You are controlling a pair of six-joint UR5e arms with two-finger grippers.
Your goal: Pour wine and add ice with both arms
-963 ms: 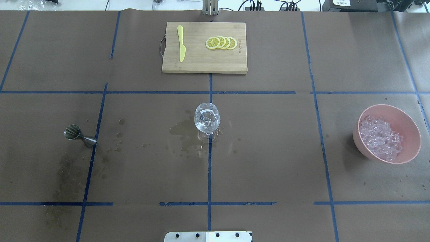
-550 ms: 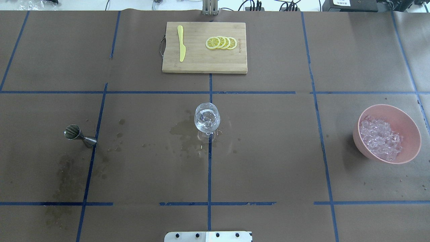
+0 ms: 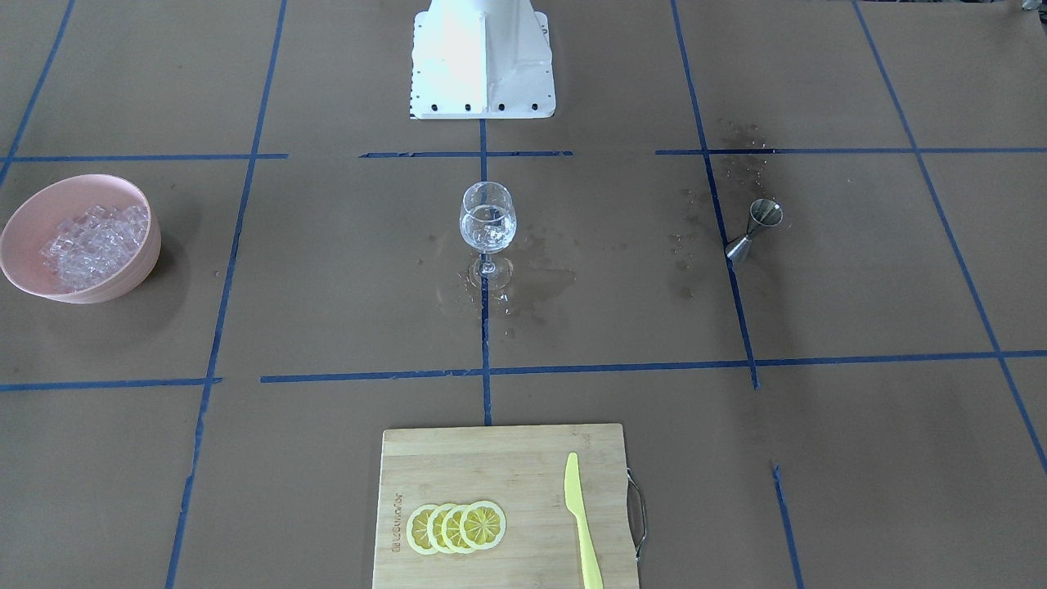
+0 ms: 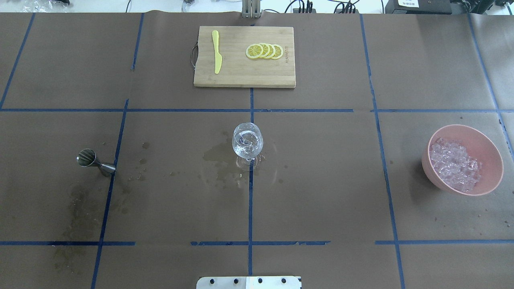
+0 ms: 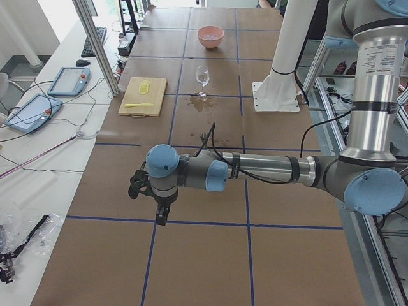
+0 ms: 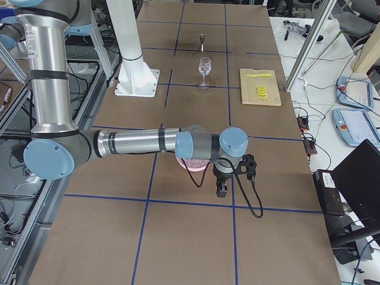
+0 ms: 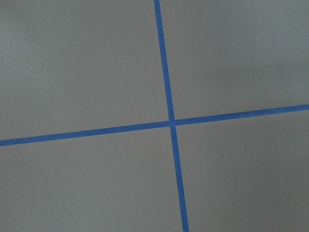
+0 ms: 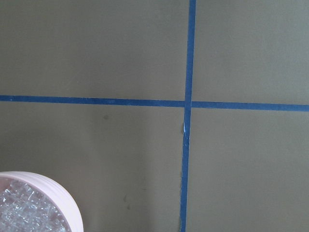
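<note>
- At the centre of the surface, the wine glass point(image 4: 247, 132) is standing upright on a blue tape line point(image 4: 250, 200). The wine point(image 3: 487, 232) is sitting low in its bowl, with what look like a few pieces of ice point(image 4: 245, 139) in it.
- Nothing on the surface is shifting across the last second: glass, jigger and bowl are lying exactly where they were. I am reading that as both the pour and the ice drop being finished, with the right arm parked and the left still moving.
- The jigger point(image 4: 95, 162) is standing well apart on the robot's left, and it cannot be told whether anything is left in it. The pink bowl point(image 4: 488, 146) is sitting well apart on the robot's right and is holding the remaining ice.
- The left arm point(image 5: 255, 169) is stretching out well above bare paper far from the glass. Its left end effector point(image 5: 161, 218) is pointing down, and I cannot tell whether it is spread or closed, as its wrist view is showing only tape.
- The right arm point(image 6: 136, 142) is hanging beside the bowl. The right end effector point(image 6: 221, 190) is pointing down just beyond the bowl, and I cannot tell its state either.
- Brown paper is covering the surface. A wet patch point(image 4: 219, 156) is spreading beside the glass foot, and spatter is trailing toward the jigger.
- On the far side, a cutting board point(image 4: 241, 78) is carrying lemon slices point(image 4: 265, 51) and a yellow knife point(image 4: 217, 52), all lying untouched.
- The white base block point(image 3: 483, 61) is sitting at the robot's edge. Handheld control screens point(image 5: 67, 80), cables and metal posts are lining the side benches.
</note>
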